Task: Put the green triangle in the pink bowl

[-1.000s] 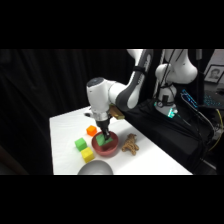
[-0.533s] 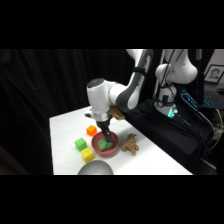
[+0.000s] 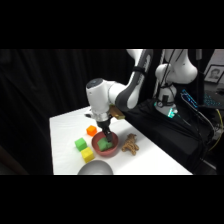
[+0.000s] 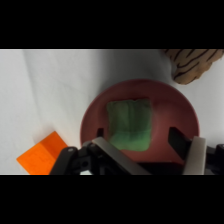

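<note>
The green triangle [image 4: 130,125] lies flat inside the pink bowl [image 4: 182,107], on its floor, with the gripper [image 4: 142,142] poised directly above it, its two fingers [image 4: 192,150] spread apart on either side of the triangle and grasping nothing. Around the bowl on the white table [image 3: 65,130] sit an orange block [image 3: 91,130], a lime-green cube [image 3: 80,144] and a yellow cube [image 3: 88,155] on one side, a brown striped toy [image 3: 131,145] on the other, and a grey bowl [image 3: 95,169] at the near edge.

The triangle [image 4: 130,125] lies in the bowl [image 4: 180,107], directly under the gripper [image 4: 140,145]. Three cubes sit beside the bowl toward the table's [image 3: 65,125] left edge; a toy [image 3: 131,145] lies just right of it.
</note>
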